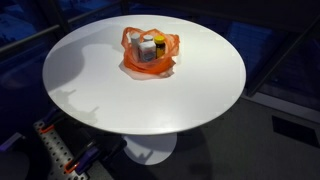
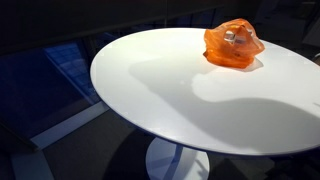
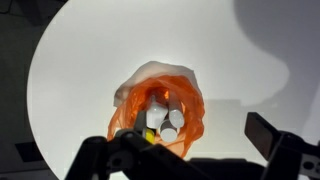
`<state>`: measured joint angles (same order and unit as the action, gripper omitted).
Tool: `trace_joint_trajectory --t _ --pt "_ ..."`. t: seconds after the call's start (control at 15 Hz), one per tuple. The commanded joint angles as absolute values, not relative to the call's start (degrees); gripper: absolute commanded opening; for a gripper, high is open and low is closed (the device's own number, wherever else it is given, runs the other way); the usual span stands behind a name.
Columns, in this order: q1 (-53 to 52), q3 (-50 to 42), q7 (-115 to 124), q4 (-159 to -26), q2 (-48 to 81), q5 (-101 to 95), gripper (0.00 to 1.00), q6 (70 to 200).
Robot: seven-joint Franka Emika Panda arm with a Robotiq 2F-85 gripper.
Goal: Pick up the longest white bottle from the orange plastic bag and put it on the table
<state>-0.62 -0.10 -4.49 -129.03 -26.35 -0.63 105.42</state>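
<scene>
Bench point(image 1: 90, 95): round white top with a smooth surface, on a single white pedestal point(image 2: 176, 160). It shows in both exterior views and fills most of the wrist view.

Orange plastic bag point(image 1: 133, 62): small, crinkled and translucent. In an exterior view it rests on the bench toward the far side of the top. In an exterior view the orange plastic bag point(image 2: 245, 50) sits toward the upper right of the top. In the wrist view point(image 3: 130, 100) its mouth gapes upward.

Longest white bottle point(image 1: 147, 46): stands upright inside the bag, its white body rising above the crumpled edge, across the bag's mouth from the yellow-labelled bottle point(image 1: 160, 48).

Yellow-labelled bottle: yellow cap, also standing in the bag. It does not touch the longest white bottle.

Bag contents from above: three white tops point(image 3: 157, 118) lie side by side in the bag's mouth. From this angle I cannot tell which belongs to the longer bottle.

End effector point(image 3: 180, 150): dark, at the lower edge of the wrist view, over the near side of the bag. Its fingers point(image 3: 268, 135) are spread wide, the left one over the bag, the right one out to the right of it, and the end effector holds nothing. They do not touch the plastic.

Shadow point(image 2: 240, 88): broad and grey, lying on the bench in front of the bag.
</scene>
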Motion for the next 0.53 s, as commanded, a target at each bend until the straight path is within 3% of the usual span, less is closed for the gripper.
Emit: trace_joint_trajectory --t 0.0,0.47 --pt "-0.45 -0.87 -4.55 -125.49 -19.72 -0.24 1.00 110.19" --pt "-0.28 -2.24 -6.65 -125.14 -10.03 1.00 1.00 120.95"
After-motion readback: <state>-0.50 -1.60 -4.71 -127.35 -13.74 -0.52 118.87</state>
